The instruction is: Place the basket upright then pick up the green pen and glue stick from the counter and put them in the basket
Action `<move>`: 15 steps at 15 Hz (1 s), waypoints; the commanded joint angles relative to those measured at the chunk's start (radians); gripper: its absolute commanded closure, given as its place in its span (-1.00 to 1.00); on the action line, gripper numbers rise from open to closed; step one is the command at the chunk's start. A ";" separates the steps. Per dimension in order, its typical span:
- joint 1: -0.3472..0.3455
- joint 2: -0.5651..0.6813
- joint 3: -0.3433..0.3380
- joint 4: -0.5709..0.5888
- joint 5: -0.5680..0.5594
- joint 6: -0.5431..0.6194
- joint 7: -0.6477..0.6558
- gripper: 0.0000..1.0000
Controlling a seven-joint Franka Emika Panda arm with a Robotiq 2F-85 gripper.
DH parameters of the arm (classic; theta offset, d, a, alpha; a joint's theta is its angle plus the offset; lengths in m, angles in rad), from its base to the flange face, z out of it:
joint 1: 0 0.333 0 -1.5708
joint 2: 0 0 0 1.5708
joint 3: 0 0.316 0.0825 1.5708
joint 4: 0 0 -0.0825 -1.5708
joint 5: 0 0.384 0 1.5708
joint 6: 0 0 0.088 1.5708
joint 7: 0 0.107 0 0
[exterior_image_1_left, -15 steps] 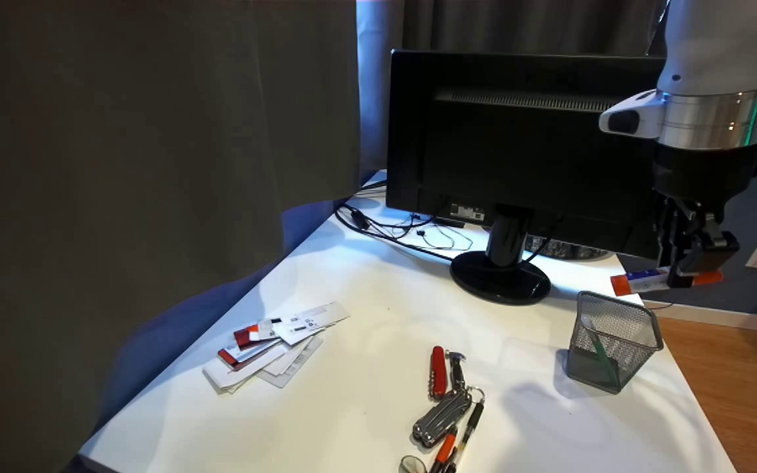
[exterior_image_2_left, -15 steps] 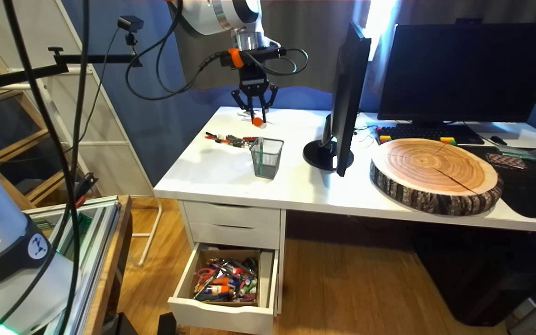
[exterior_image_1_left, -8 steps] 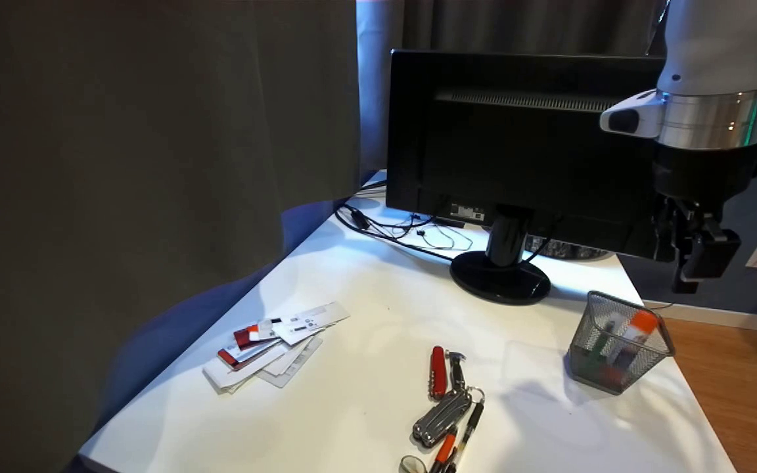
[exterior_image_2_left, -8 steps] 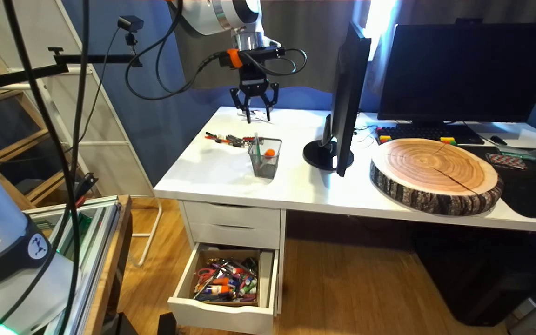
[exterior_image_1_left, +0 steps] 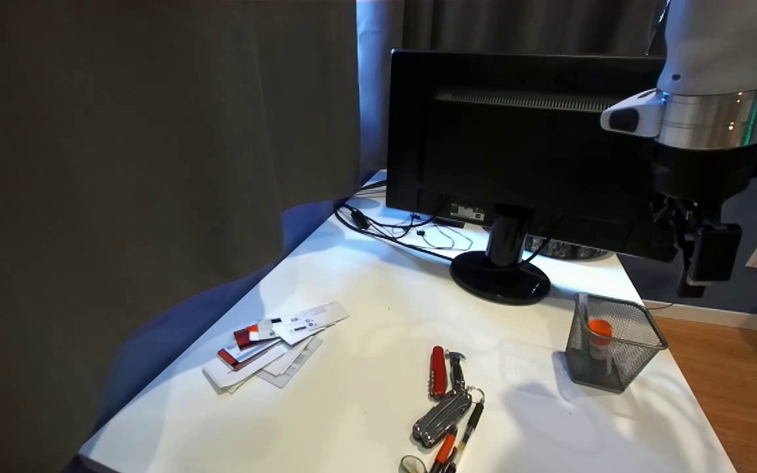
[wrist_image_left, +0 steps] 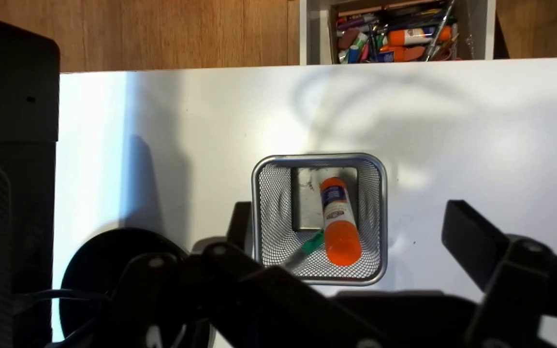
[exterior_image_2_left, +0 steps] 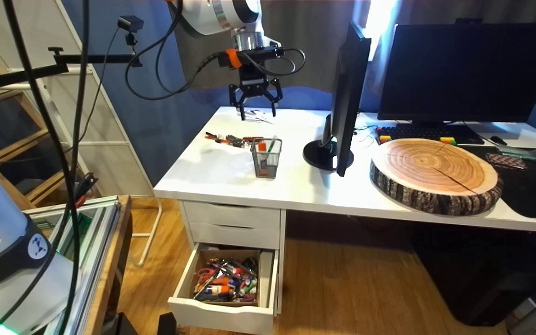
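Note:
The grey mesh basket (wrist_image_left: 278, 208) stands upright on the white counter (exterior_image_1_left: 352, 368). Inside it the glue stick (wrist_image_left: 339, 217) leans against a wall, its orange end up near the rim. Also in the basket, the green pen (wrist_image_left: 313, 241) slants beside the glue stick; one end of it is hidden behind the tube and the other reaches toward a corner. Above the basket hangs my gripper (exterior_image_2_left: 258, 115), its fingers spread wide with nothing between them. It touches neither the basket nor its contents.
A black monitor (exterior_image_1_left: 516, 151) rises close to the basket. Several tools, including a folded multi-tool (exterior_image_1_left: 443, 417), and a stack of papers (exterior_image_1_left: 293, 335) lie on the counter. Below, a drawer (exterior_image_2_left: 221, 314) stands pulled out. A wood slab (exterior_image_2_left: 435, 163) sits past the monitor.
My fingers have spread and let go of the glue stick, which dropped into the basket. The basket rocked slightly and the green pen shifted inside. The arm has barely moved.

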 commanded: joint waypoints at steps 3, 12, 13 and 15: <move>-0.009 -0.010 0.008 -0.028 0.073 0.094 0.014 -1.00; 0.010 -0.012 -0.017 -0.071 0.106 0.277 0.078 -1.00; 0.014 -0.014 -0.024 -0.074 0.094 0.278 0.088 -1.00; 0.025 -0.017 -0.042 -0.077 0.055 0.281 0.109 -1.00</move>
